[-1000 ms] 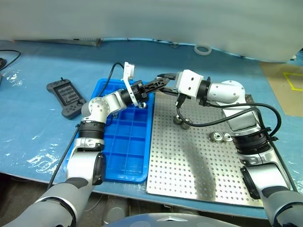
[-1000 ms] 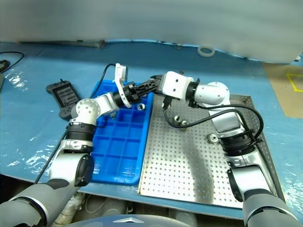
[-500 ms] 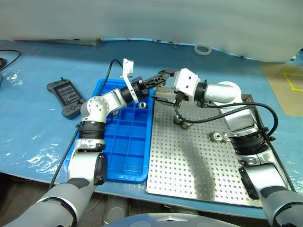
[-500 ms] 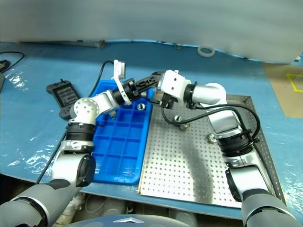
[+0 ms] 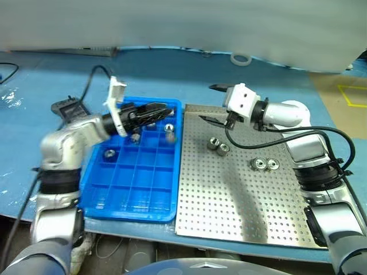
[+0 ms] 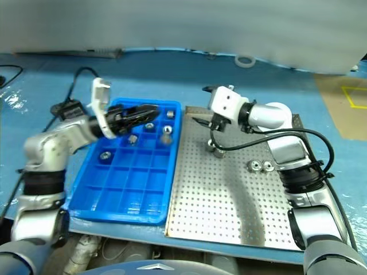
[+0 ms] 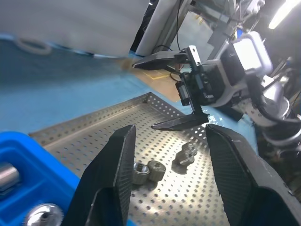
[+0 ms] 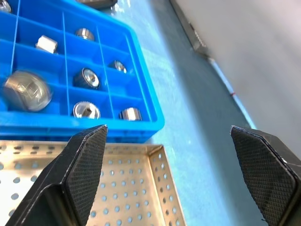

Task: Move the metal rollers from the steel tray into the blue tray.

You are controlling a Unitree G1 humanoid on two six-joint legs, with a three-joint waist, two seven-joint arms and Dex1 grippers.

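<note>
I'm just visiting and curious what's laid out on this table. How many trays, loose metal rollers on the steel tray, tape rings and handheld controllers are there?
Trays: 2 (steel tray, blue tray)
Rollers on the steel tray: 4 ()
White tape ring: 1
Dark controller: 1
Total: 8

Robotics laboratory or workshop bench. A blue protective sheet [image 5: 241,74] covers the work surface; at its centre lie a perforated steel tray [image 5: 241,195] and, at 9 o'clock of it, a blue tray [image 5: 143,189] of parts compartments. A handheld controller [image 5: 67,110] lies at 10 o'clock, a tape ring [image 5: 239,58] at 12 o'clock, yellow floor marking [image 5: 351,96] at 2 o'clock.
</note>
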